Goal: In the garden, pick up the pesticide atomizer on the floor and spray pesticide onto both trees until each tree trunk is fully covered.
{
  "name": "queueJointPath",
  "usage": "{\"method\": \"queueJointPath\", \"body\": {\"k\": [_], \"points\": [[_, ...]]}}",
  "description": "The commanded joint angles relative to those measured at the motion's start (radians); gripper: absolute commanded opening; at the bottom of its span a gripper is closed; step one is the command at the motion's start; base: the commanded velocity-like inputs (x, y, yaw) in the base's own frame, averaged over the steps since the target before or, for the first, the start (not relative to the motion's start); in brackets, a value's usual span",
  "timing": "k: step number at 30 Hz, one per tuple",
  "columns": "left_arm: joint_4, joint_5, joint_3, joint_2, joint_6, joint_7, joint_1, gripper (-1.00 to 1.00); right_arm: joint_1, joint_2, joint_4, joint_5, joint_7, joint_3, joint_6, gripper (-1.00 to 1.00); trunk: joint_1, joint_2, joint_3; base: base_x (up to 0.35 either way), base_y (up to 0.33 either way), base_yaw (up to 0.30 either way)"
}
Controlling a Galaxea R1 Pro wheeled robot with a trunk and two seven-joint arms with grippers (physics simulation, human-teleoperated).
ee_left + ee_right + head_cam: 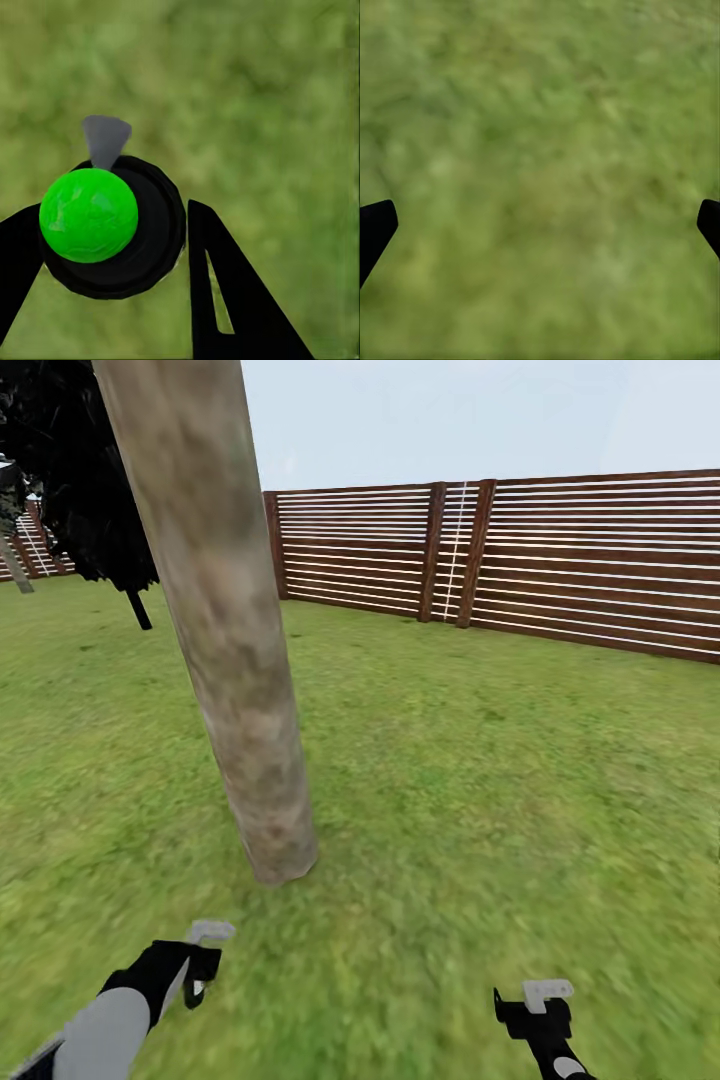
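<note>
The pesticide atomizer (111, 229), black with a green ball top and no readable label, sits clamped between the left gripper's (105, 247) fingers above the grass (270, 112). The right gripper (540, 225) hangs wide apart, empty, right of the leaning tree trunk (225, 620).

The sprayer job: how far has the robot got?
Pickup looks done: the left hand grips the pesticide atomizer, a black bottle with a green top. The robot faces a tree trunk with no white specks visible. Spraying both trees remains. The right hand is open.
</note>
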Motion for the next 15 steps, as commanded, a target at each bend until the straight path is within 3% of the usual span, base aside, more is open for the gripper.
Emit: {"method": "queueJointPath", "body": {"k": [1,2,4,5,6,9,11,15], "points": [[0.0,-0.005,0.0,-0.014,0.016,-0.001,-0.01,-1.0,0.0,0.0,0.0,0.0,0.0,0.0,0.0,1.0,0.0,0.0,0.0,0.0,0.0,0.0],[-0.001,-0.006,0.0,-0.027,0.024,-0.002,-0.015,-1.0,0.0,0.001,0.0,0.0,0.0,0.0,0.0,1.0,0.0,0.0,0.0,0.0,0.0,0.0],[-0.002,-0.007,-0.003,-0.087,0.037,-0.001,-0.041,-1.0,0.0,0.001,0.0,0.001,0.0,0.0,0.0,1.0,0.0,0.0,0.0,0.0,0.0,0.0],[-0.003,-0.006,-0.003,-0.087,0.038,-0.001,-0.046,-1.0,0.0,0.001,0.0,0.001,0.0,0.0,0.0,1.0,0.0,0.0,0.0,0.0,0.0,0.0],[-0.011,-0.006,-0.002,-0.078,0.039,-0.002,-0.048,-1.0,0.0,0.001,0.0,0.001,0.0,0.0,0.0,1.0,0.0,0.0,0.0,0.0,0.0,0.0],[-0.085,-0.004,0.001,-0.001,0.04,-0.008,-0.039,-1.0,0.0,0.001,0.0,0.002,0.003,0.0,0.0,1.0,0.0,0.0,0.0,0.0,0.0,0.0],[-0.089,-0.005,-0.002,0.0,0.037,-0.007,-0.038,-1.0,0.0,0.001,0.0,0.003,0.004,0.0,0.0,1.0,0.0,0.0,0.0,0.0,0.0,0.0],[-0.094,-0.006,-0.011,-0.079,0.032,-0.002,-0.048,-1.0,0.0,0.001,-0.001,0.003,0.005,0.0,0.0,1.0,0.0,0.0,0.0,-0.252,0.0,0.0]]}}
